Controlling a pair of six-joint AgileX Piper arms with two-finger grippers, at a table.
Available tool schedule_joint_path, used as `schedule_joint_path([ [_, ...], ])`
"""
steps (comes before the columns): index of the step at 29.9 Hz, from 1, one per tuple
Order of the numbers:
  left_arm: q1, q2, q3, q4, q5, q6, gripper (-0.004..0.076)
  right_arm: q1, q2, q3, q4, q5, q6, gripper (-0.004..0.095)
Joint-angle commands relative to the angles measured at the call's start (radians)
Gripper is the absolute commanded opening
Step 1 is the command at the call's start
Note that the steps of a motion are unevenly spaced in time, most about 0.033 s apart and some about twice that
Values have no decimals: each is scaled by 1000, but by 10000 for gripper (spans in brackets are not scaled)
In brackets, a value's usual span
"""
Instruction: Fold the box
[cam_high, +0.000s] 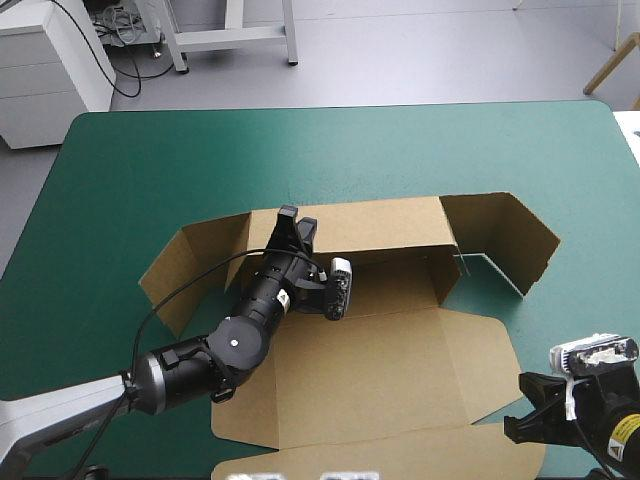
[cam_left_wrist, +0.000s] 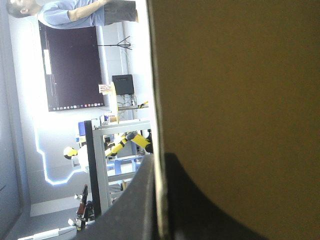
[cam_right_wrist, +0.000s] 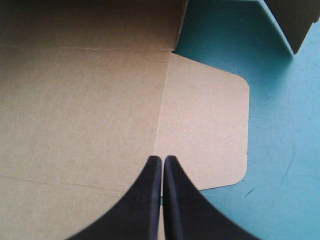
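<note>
The brown box (cam_high: 380, 360) lies in the middle of the table, its wide lid panel flat toward the near edge. Its back wall (cam_high: 380, 225) stands raised, with angled side flaps (cam_high: 510, 240) at both ends. My left gripper (cam_high: 292, 222) is shut on the top edge of that back wall near its left end. In the left wrist view the board (cam_left_wrist: 240, 100) runs edge-on between the left gripper (cam_left_wrist: 159, 200). My right gripper (cam_high: 515, 428) is at the box's near right corner. The right wrist view shows the right gripper (cam_right_wrist: 163, 162) shut and empty above the fold beside a rounded flap (cam_right_wrist: 210, 125).
Bare teal-green cover (cam_high: 300, 150) stretches beyond the box to the far edge and along both sides. A strip of cover (cam_right_wrist: 285, 150) shows to the right of the rounded flap. The table's right edge runs close to the right arm.
</note>
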Motion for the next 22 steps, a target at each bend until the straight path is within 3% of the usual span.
schedule_joint_path([
  [1, -4, -31, -15, 75, 37, 38, -10, -4, 10, -20, -8, -68, 3, 7],
  [4, -4, -31, -15, 75, 37, 50, -10, -4, 10, -20, -8, -73, -8, 124],
  [9, -4, -31, -15, 75, 37, 50, -10, -4, 10, -20, -38, -143, -8, 552],
  [11, -4, -31, -15, 75, 37, 50, -10, -4, 20, -22, -43, -171, -2, 675],
  [17, -4, -31, -15, 75, 37, 50, -10, -4, 139, -56, -163, -266, 86, 707],
  [22, -4, -31, -15, 75, 37, 50, -10, -4, 310, -220, -328, -277, 130, 707],
])
